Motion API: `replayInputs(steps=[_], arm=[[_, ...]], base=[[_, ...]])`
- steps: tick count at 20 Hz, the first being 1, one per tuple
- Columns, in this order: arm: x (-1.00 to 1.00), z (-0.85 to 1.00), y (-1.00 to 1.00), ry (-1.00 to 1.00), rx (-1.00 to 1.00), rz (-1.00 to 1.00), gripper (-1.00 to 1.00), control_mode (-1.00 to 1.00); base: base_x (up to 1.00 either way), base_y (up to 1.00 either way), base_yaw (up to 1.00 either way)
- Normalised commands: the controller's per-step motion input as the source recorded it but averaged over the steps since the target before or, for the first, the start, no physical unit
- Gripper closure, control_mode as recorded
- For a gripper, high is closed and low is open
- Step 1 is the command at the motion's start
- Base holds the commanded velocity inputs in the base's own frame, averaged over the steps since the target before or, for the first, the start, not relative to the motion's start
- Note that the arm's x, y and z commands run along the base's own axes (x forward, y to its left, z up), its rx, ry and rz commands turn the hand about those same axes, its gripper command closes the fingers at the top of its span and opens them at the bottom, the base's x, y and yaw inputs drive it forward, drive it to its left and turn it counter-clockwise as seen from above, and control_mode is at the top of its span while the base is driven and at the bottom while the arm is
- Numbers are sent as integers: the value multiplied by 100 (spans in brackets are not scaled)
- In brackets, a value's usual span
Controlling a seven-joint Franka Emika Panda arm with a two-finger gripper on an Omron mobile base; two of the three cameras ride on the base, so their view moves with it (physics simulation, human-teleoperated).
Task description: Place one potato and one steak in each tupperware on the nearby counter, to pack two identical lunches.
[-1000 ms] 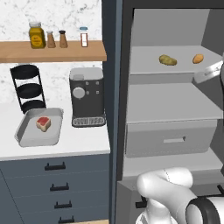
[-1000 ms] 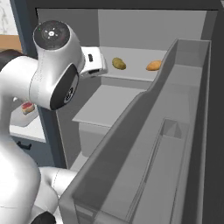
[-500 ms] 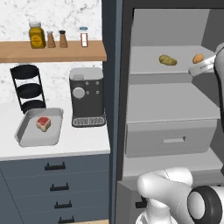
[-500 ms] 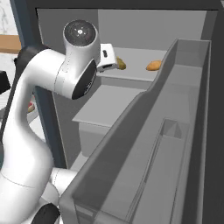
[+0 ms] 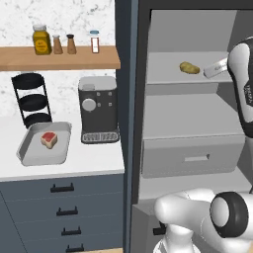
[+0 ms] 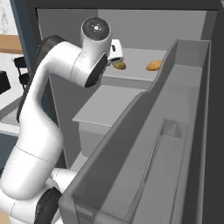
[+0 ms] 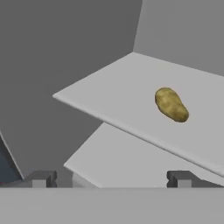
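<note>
An open grey fridge (image 5: 192, 123) stands right of the long white counter (image 5: 74, 160). On the counter sit one coffee machine (image 5: 99, 108) and one grey tray (image 5: 30, 157) holding one steak (image 5: 49, 139). Two potatoes lie on the fridge's top shelf, one (image 6: 120, 65) nearer the arm, one (image 6: 153, 65) farther right. The gripper (image 7: 109, 179) is spread wide, empty, short of the first potato.

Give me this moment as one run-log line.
phase: reaching into fridge | gripper: open, empty | target: potato on upper shelf, untouched | steak in tray on counter
</note>
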Motion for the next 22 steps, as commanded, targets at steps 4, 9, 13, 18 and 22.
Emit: replayInputs(steps=[4,9,13,18,22], arm=[[36,-3,-13,0,2,7,-100,-100],[51,-10,0,0,0,5,-100,-100],[56,-13,-1,0,0,3,-100,-100],[46,-2,-12,0,0,0,-100,-100],[31,-3,-18,0,0,0,-100,-100]], base=[[0,0,0],[0,0,0],[0,0,0],[0,0,0],[0,0,0]])
